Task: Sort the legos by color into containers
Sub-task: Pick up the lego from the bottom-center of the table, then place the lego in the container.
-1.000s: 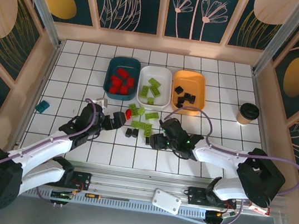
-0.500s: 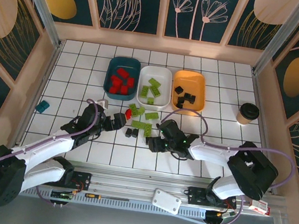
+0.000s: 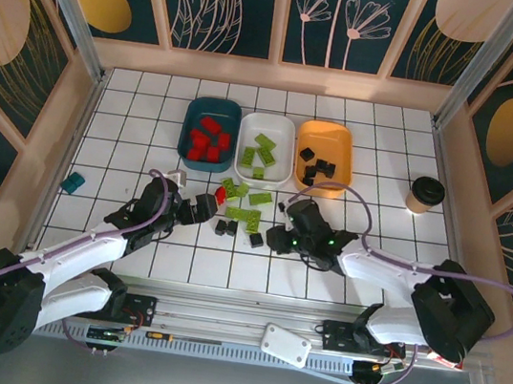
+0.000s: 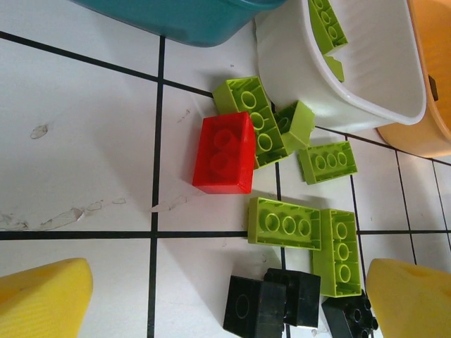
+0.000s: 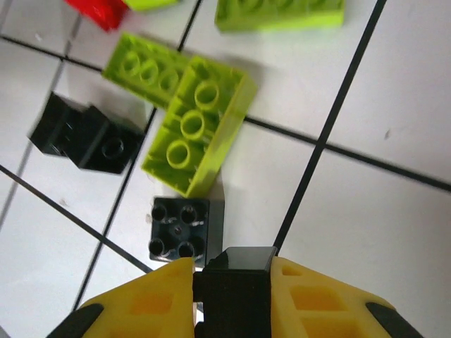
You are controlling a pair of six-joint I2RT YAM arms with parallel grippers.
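1. Two yellow fingers (image 5: 141, 303) of the right jaws are pinched narrow on a black brick (image 5: 232, 292), close to the white tiled surface (image 5: 394, 105).
2. Just ahead of that grip lies a four-stud black brick (image 5: 180, 229), just beside a lime green brick (image 5: 197, 127). A black pair (image 5: 77, 137) sits off to one side.
3. The left jaws stand wide and hold nothing. A red brick (image 4: 225, 151) lies ahead of them, against a lime one (image 4: 257, 123).
4. Seen from above, the loose pile (image 3: 243, 214) lies between the two arms.
5. Beyond the pile, three trays sit side by side:
   - the teal tray (image 3: 185, 133) holds red bricks (image 3: 209, 137);
   - the white tray (image 3: 269, 118) holds lime bricks (image 3: 264, 142);
   - the orange tray (image 3: 329, 126) holds black bricks (image 3: 316, 170).
6. A lidded cup (image 3: 424, 193) stands well off to the right, and a teal block (image 3: 71, 183) lies far left.
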